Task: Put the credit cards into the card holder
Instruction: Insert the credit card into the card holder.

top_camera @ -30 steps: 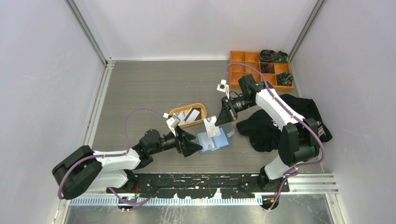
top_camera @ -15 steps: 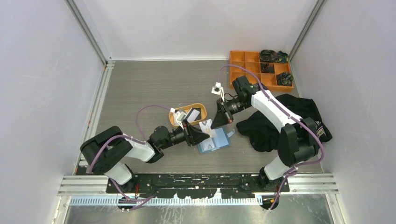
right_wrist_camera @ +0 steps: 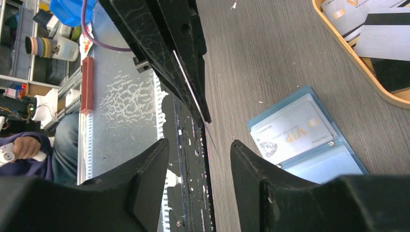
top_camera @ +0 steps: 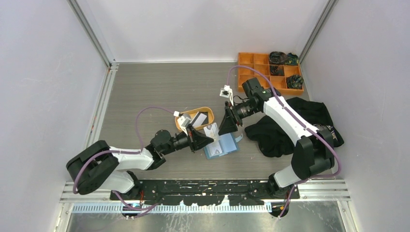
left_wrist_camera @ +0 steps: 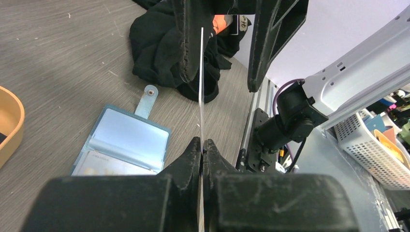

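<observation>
You have one thin white credit card (top_camera: 212,130) held in the air over the far-left part of the blue fold-over card holder (top_camera: 222,146). Your left gripper (left_wrist_camera: 202,144) pinches one end of it, fingers pressed together on the card. The opposite end reaches between the fingers of your right gripper (top_camera: 226,124), which are spread. That end lies against or just beside one finger, with a wide gap to the other.

The holder lies open and flat on the grey wood-grain table (top_camera: 145,92), its snap tab toward the crumpled black cloth (top_camera: 285,128). A pale card marked VIP (right_wrist_camera: 290,133) sits in one clear pocket. A strip of table shows between the holder and the orange oval tray (right_wrist_camera: 350,48), which holds white, grey and black cards (right_wrist_camera: 387,36). The orange compartment box (top_camera: 247,72) sits well apart at the far right.
</observation>
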You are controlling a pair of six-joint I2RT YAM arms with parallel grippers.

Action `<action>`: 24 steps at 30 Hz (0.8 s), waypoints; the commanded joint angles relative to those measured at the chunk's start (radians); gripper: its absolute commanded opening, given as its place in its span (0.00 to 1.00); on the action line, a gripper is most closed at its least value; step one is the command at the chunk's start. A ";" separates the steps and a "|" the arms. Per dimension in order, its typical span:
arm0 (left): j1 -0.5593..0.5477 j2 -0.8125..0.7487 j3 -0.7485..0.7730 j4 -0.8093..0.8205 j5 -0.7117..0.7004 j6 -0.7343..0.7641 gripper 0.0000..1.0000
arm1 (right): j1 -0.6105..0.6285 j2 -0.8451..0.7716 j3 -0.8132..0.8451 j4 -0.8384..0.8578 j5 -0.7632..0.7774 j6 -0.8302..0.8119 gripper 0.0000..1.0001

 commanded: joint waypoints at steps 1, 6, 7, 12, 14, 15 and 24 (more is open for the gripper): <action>0.001 -0.065 0.044 -0.126 0.021 0.086 0.00 | 0.011 -0.057 -0.023 0.127 0.017 0.118 0.56; -0.009 -0.033 0.073 -0.128 0.050 0.078 0.00 | 0.052 -0.115 -0.112 0.349 0.078 0.290 0.56; -0.009 -0.026 0.078 -0.128 0.055 0.075 0.00 | 0.058 -0.123 -0.120 0.373 0.083 0.305 0.55; -0.011 -0.014 0.078 -0.119 0.054 0.070 0.00 | 0.061 -0.140 -0.126 0.395 0.086 0.315 0.32; -0.011 -0.016 0.077 -0.119 0.054 0.070 0.00 | 0.062 -0.140 -0.124 0.386 0.073 0.305 0.19; -0.011 -0.017 0.076 -0.119 0.054 0.069 0.00 | 0.061 -0.140 -0.122 0.377 0.065 0.298 0.13; 0.013 -0.131 -0.087 -0.052 -0.087 -0.013 0.69 | -0.044 -0.082 -0.062 0.112 -0.006 0.094 0.01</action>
